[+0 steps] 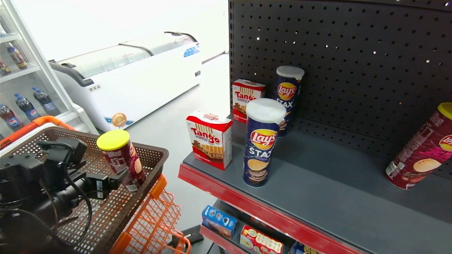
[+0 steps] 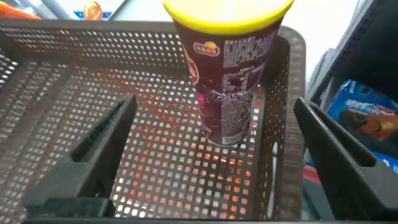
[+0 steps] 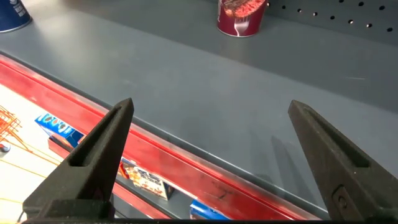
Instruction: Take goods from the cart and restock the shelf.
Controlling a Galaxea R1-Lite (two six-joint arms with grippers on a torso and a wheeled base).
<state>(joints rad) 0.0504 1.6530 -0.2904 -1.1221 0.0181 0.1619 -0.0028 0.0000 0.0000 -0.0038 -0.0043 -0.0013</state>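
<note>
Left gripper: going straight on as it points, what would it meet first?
Probably the maroon chip can with the yellow lid, standing in the cart basket straight ahead of the open left gripper; depth unclear.

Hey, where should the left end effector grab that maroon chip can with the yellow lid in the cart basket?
Grip the maroon chip can on its round body, about mid-height below the yellow lid, coming in level from the side the open left end effector faces. It stands nearly upright close to the basket wall, so the far side is probably blocked.
</note>
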